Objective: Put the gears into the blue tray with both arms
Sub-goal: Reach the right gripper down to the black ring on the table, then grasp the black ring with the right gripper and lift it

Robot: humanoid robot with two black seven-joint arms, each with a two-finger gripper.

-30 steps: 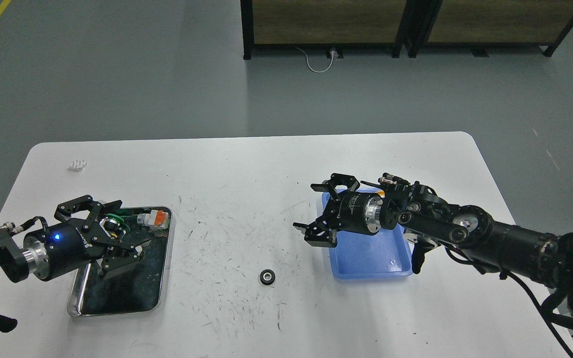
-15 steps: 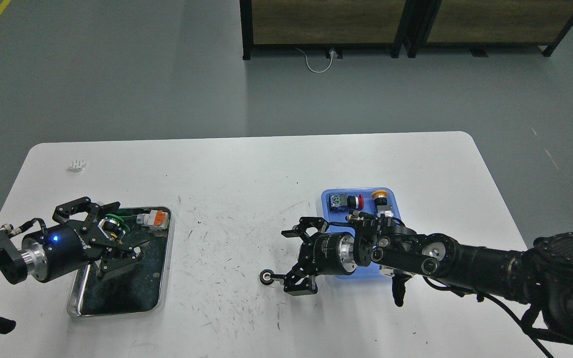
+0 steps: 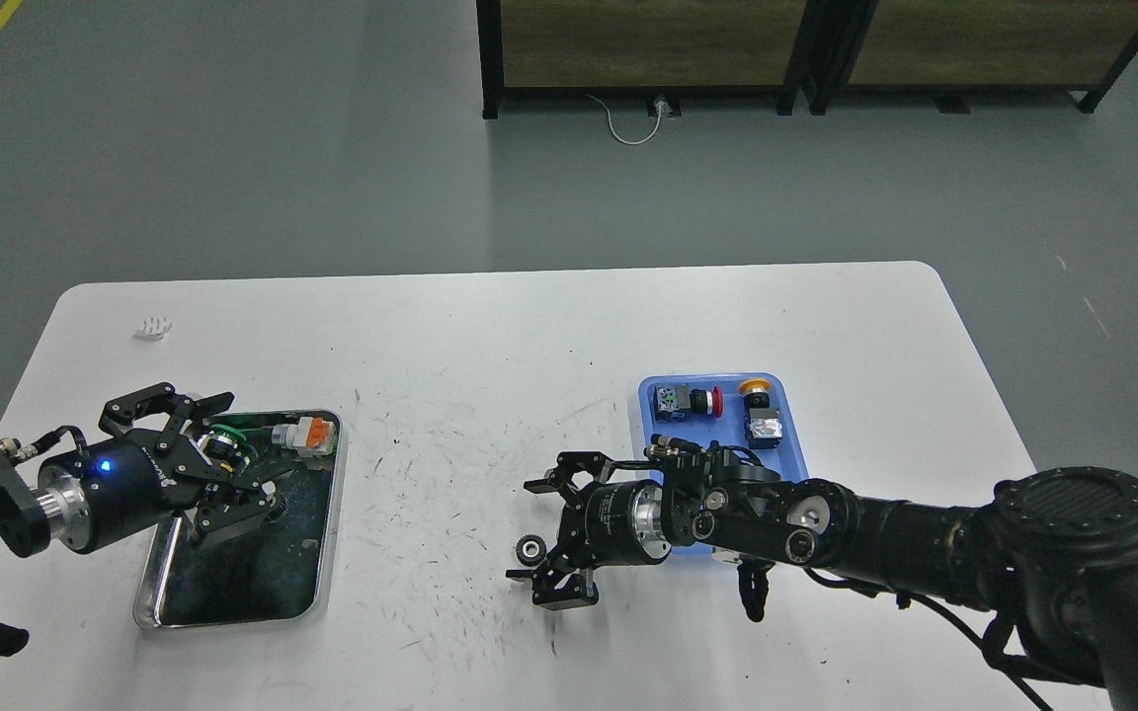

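Pickup step: the right gripper [image 3: 537, 533] spreads wide around 1 gear [image 3: 530, 550] on the desk [image 3: 490, 336], needing closure before carrying to the blue tray [image 3: 798, 446]; left gripper [image 3: 202, 456] open over the steel tray [image 3: 233, 617].

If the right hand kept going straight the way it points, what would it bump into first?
Most likely the gear on the white table: the right hand points left with its fingers open around it. Depth is hard to judge, so it might pass just above.
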